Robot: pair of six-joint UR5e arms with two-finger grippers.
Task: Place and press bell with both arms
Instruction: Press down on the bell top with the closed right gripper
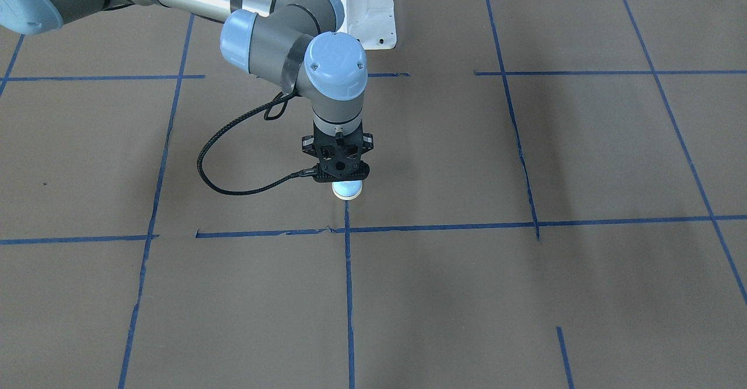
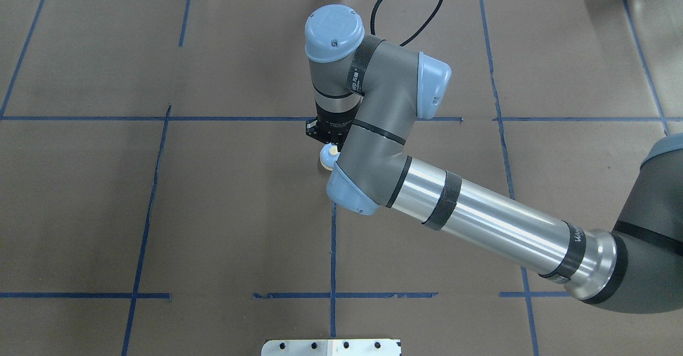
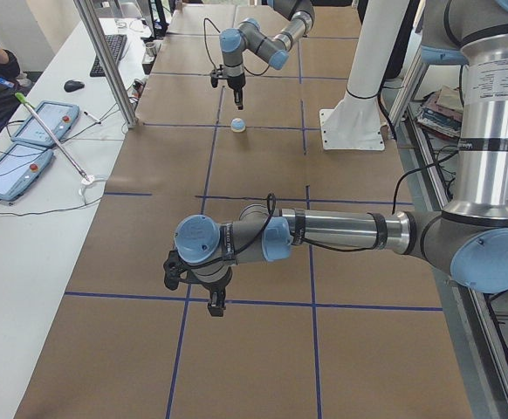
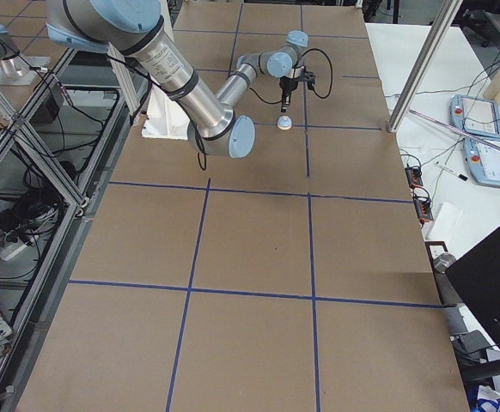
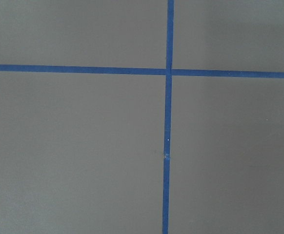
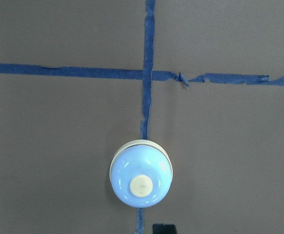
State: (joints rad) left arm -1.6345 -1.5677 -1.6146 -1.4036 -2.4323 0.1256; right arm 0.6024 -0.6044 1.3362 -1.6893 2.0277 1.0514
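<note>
**Front-facing view.** The right arm (image 1: 274,21) hangs the right gripper (image 1: 343,174) directly above the bell (image 1: 348,191). The gripper's body hides its fingers here. The bell stands on the brown-papered table (image 1: 583,156), on a blue tape line, just short of a tape crossing (image 1: 346,229).

**Overhead view.** The wrist covers most of the bell; only a blue-and-cream edge shows.

**Left-end view.** There is a clear gap between the far gripper and the bell. The left gripper (image 3: 215,304) hovers high over the table, well apart from the bell. Whether it is open or closed cannot be told.

**Right-end view.** The bell is upright and nothing braces it.

**Left wrist view.** Only paper and tape show.

**Right wrist view.**
- The bell has a glossy light-blue dome, a cream base rim and a cream button (image 6: 141,185) on top.
- A single dark finger block shows at the bottom edge. The fingers appear closed together and hold nothing.
- That block sits to the right of the button.

**Risks.**
- An off-centre descent would land on the sloped dome and skid or tip the light bell without ringing it.
- Bringing the left arm in would crowd the right wrist, and the two could touch.
</note>
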